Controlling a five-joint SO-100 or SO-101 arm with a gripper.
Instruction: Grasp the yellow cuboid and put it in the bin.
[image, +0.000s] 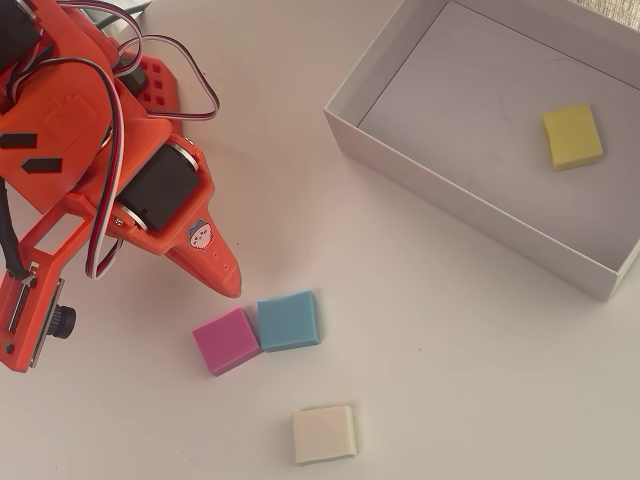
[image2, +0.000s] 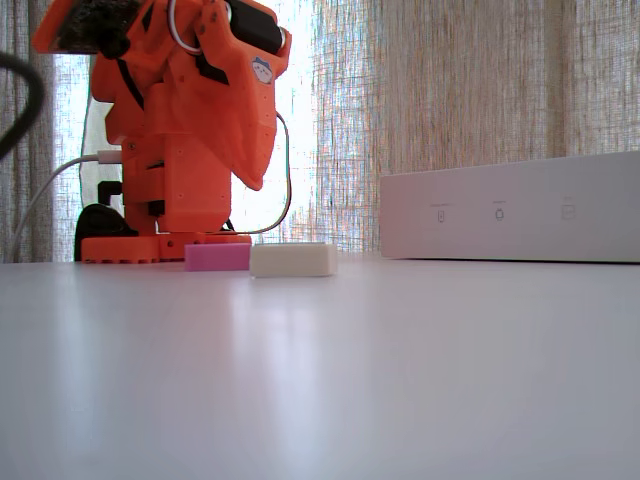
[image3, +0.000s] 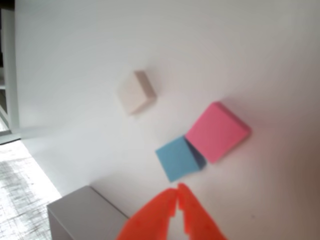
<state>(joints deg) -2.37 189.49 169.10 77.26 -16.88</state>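
The yellow cuboid (image: 572, 137) lies flat on the floor of the bin (image: 470, 205), toward its far right side in the overhead view and clear of the walls, so the placing looks done; the orange gripper (image3: 177, 191) hangs above the table (image: 450, 380) well apart from the bin, its two fingertips pressed together with nothing between them in the wrist view, apparently parked after the drop. Below it a blue block (image: 289, 320) and a pink block (image: 226, 341) sit touching side by side; a cream-white block (image: 324, 433) rests alone nearer the camera; none belongs to the task, which likely explains why all three remain outside the box.
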